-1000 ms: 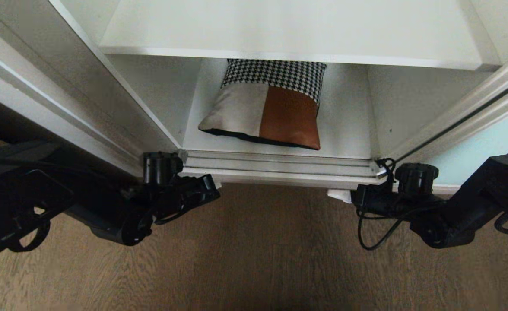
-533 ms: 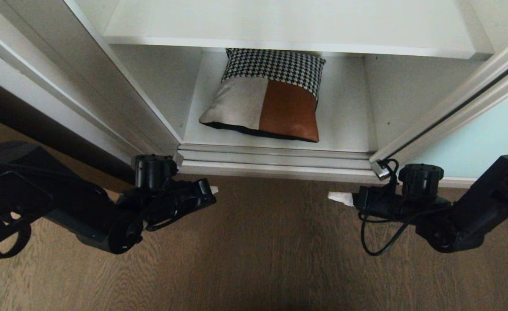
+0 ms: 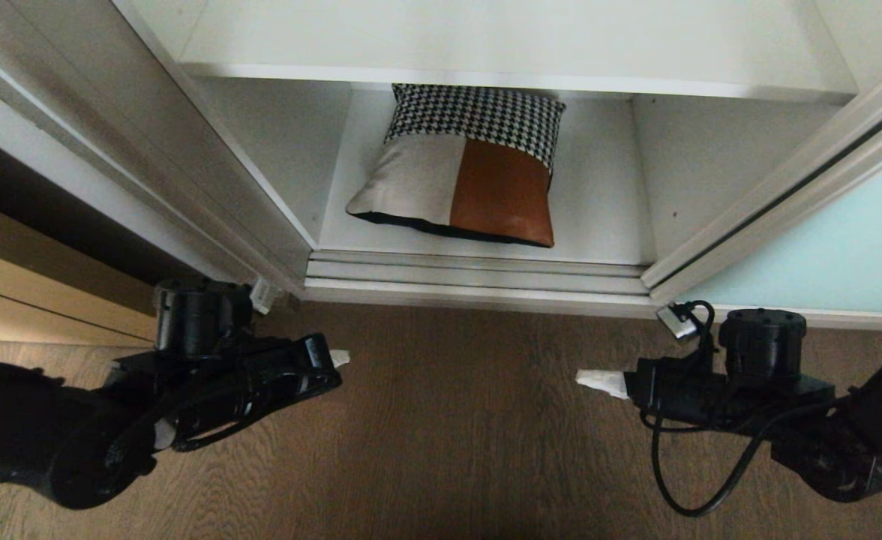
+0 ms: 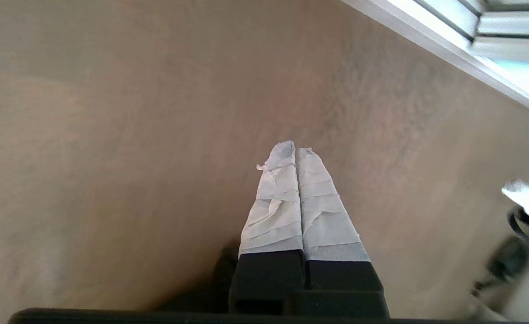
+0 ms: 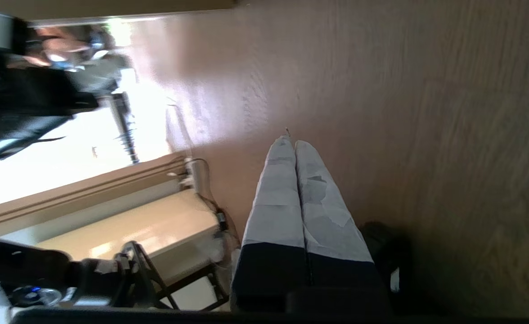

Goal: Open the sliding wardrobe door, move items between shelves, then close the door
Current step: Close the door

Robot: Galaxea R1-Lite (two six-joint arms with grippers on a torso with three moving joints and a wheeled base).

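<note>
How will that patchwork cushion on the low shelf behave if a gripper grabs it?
The cushion looks plump with rounded, sagging edges, so it is probably soft and will give under a pinch. It likely weighs little for its bulk. The rust-orange panel has a sheen, so that patch may be slicker than the woven houndstooth. Lying flat, it should not roll.

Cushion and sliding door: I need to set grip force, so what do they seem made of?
Cushion: seemingly woven houndstooth fabric, matte off-white cloth, and a faintly glossy rust panel, perhaps faux leather. Sliding wardrobe door: apparently frosted pale blue-green glass in a silvery metal frame.
</note>
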